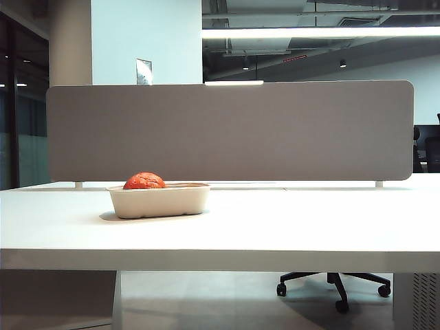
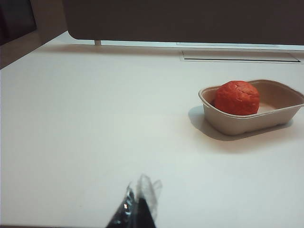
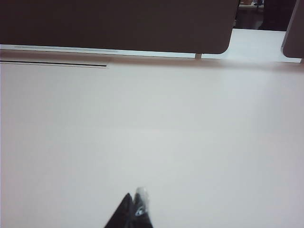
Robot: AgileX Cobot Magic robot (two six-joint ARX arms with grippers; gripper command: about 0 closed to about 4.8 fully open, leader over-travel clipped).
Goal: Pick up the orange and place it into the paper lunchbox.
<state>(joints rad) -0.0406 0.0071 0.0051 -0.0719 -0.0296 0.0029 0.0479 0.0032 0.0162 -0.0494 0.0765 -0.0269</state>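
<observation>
On my white bench [image 1: 275,227] the paper lunchbox [image 1: 159,201] holds the orange [image 1: 144,181] at one end. My left hand [image 2: 137,209] and right hand [image 3: 133,211] sit clenched and empty above bare surface, well apart from it.

- an open-plan office.
- a long white desk [image 1: 275,227] backed by a grey fabric privacy screen [image 1: 234,130].
- a wheeled chair base [image 1: 335,283] stands on the floor beneath the desk.
- exposed ceiling ducts and a strip light [image 1: 320,32] run overhead.
</observation>
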